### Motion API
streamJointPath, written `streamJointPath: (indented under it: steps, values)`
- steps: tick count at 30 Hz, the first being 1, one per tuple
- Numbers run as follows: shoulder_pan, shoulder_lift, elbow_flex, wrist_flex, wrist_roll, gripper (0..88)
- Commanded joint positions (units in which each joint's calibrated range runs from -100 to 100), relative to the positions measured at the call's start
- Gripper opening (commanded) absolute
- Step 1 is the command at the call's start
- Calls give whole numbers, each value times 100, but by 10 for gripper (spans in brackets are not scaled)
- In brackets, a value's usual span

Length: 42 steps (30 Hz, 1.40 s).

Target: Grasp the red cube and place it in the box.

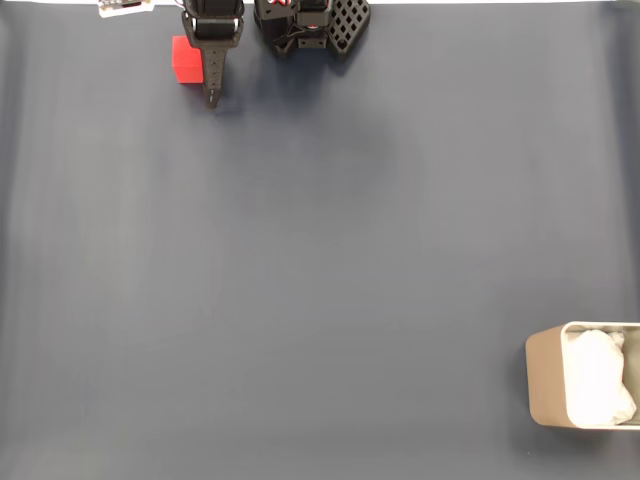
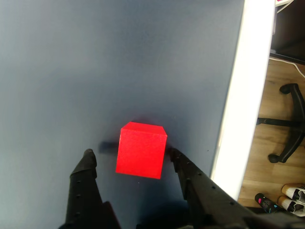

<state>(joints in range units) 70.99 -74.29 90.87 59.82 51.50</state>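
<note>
Cube (image 2: pixel 141 149) sits between the two black fingers of the gripper (image 2: pixel 131 155) in the wrist view, resting on the dark blue mat (image 2: pixel 119 57) near its white edge. The jaws stand spread wider than the cube; the finger on the right of that view is touching or almost touching a cube face, while the one on the left stands clear of it. Nothing is gripped yet.

In the fixed view the cube (image 1: pixel 186 58) lies at the top edge, just beside the gripper (image 1: pixel 212 97), and the box (image 1: pixel 548 385) is well apart in the lower right corner, with white padding (image 1: pixel 598 378) inside.

A good grasp probably needs the gripper centred so both fingers meet opposite flat faces squarely, low on the cube, then closed gently so the cube does not twist or skid toward the mat edge.

Count: one cube, one box, one gripper with two fingers.
</note>
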Motion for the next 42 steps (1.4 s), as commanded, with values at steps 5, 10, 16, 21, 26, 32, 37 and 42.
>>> streamJointPath:
  steps: [5, 10, 16, 21, 26, 32, 37, 42]
  values:
    - [-40, 3, -100, -146, -63, 352]
    - [-47, 20, -127, -155, -98, 311]
    - [-47, 46, -145, -146, -156, 251]
    - [-75, 64, -154, -122, -200, 209]
    - [-104, 64, -154, -146, -239, 173]
    - [-132, 98, -209, -155, -249, 149]
    - [-168, 202, -300, -163, -259, 141]
    - [-182, 280, -373, -187, -249, 141]
